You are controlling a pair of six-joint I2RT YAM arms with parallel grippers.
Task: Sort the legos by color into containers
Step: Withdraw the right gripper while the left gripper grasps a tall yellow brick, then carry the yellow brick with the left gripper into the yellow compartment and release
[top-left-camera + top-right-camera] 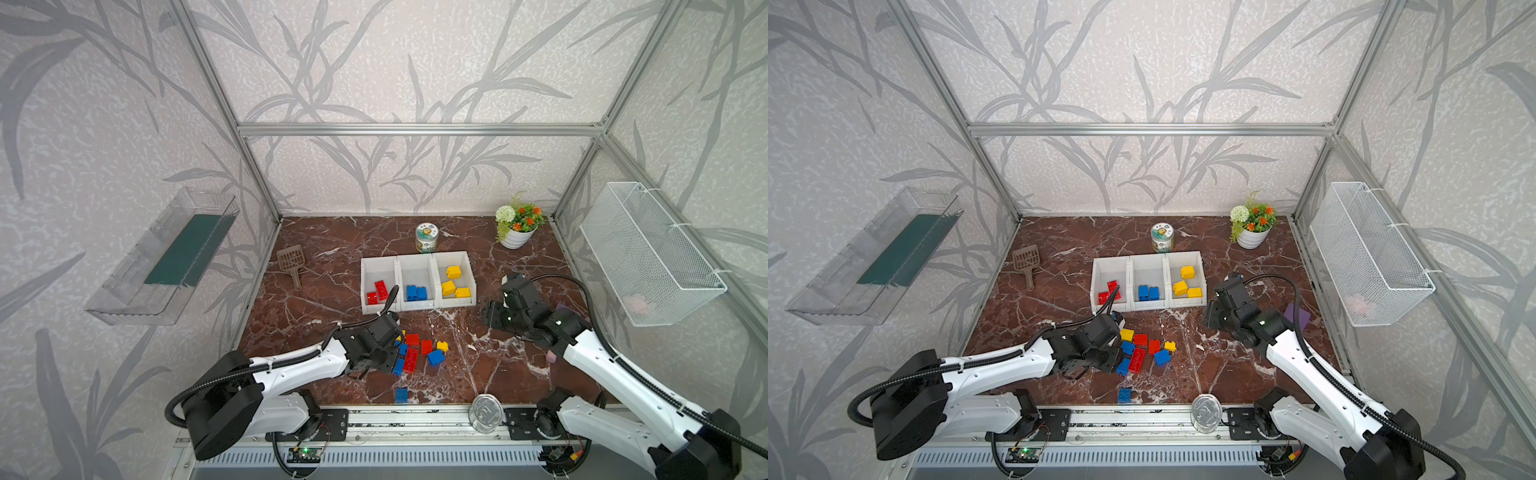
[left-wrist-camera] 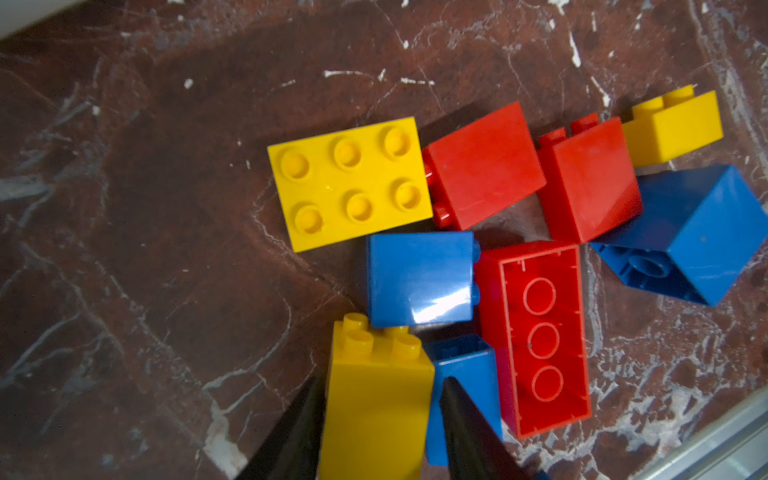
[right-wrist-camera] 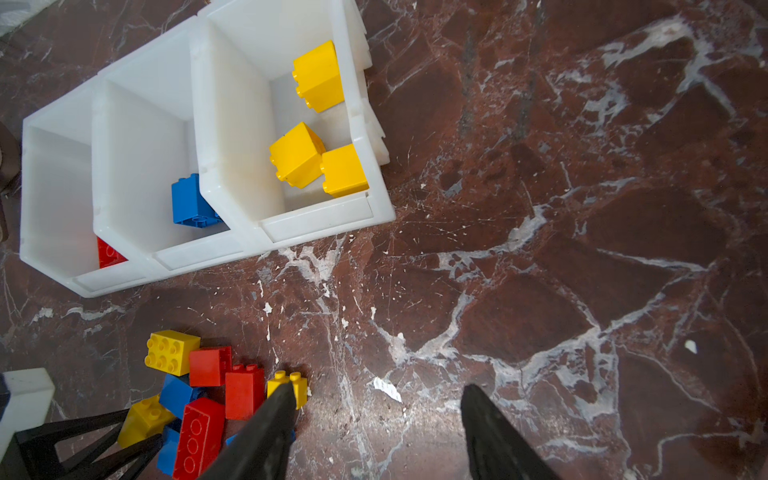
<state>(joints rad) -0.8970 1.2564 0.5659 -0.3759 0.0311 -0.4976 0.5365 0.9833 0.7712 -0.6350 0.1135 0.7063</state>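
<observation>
Though cropped, lego (image 2: pixel 376 399) seemingly in left hand (image 2: pixel 383 380)

Bright, even light; soft shadows lie on the tabletop (image 1: pixel 332 249). Glare streaks a blue brick (image 2: pixel 436 305) (left wrist view). Both top views bow at the edges; the close fingers (image 3: pixel 266 436) blur.

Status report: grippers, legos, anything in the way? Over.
Left gripper closing on yellow brick in pile. Right gripper open, empty, beside bins. Blue brick tight against one finger.
</observation>
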